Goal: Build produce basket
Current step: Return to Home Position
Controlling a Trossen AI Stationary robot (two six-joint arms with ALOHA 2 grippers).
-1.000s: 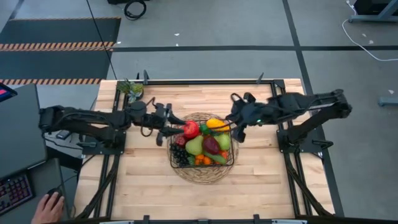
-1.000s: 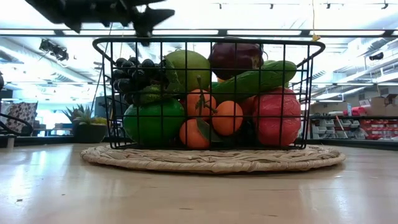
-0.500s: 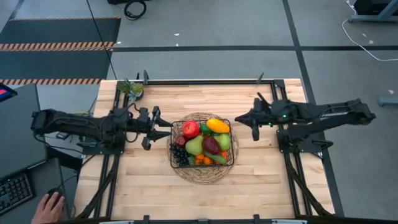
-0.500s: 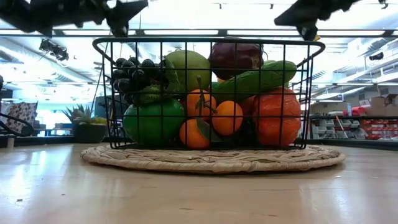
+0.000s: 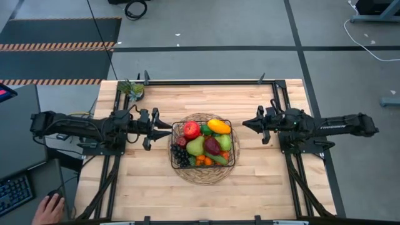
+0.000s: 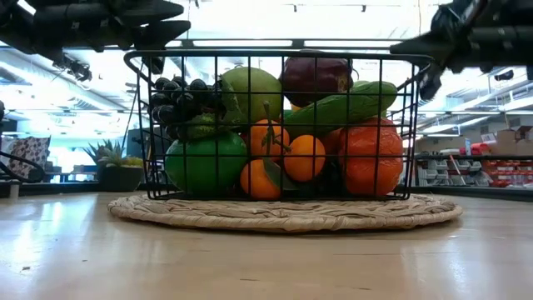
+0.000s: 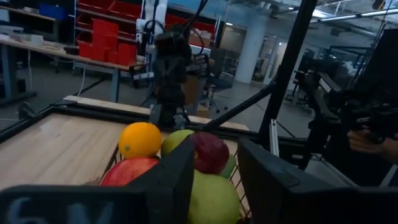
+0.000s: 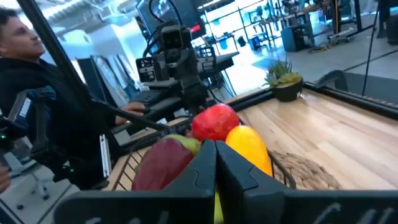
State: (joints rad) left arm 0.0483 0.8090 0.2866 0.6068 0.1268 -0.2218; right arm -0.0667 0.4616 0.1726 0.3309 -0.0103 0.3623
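The black wire basket [image 5: 172, 145] stands on a round woven mat [image 5: 201, 175] at the table's middle. It is heaped with produce: a red apple [image 5: 191, 130], a yellow-orange fruit [image 5: 218, 125], a green pear [image 5: 195, 146], a dark red fruit [image 5: 212, 145], grapes [image 5: 180, 154] and oranges [image 6: 287, 158]. My left gripper [image 5: 167, 129] hovers open just left of the basket, well above its rim, and holds nothing [image 7: 214, 180]. My right gripper [image 5: 245, 125] hovers shut and empty a little to the basket's right [image 8: 216, 152].
A small potted plant [image 5: 131, 89] stands at the table's far left corner. Bare wood lies on the near side of the mat [image 5: 200, 200]. A person's hand [image 5: 49, 206] rests on a mouse off the table's near left. The person [image 8: 25, 74] sits there.
My left gripper has drawn back from over the red apple toward the table's left edge, then kept still. My right gripper has drawn back from the basket's right rim toward the table's right edge. The produce has stayed in place.
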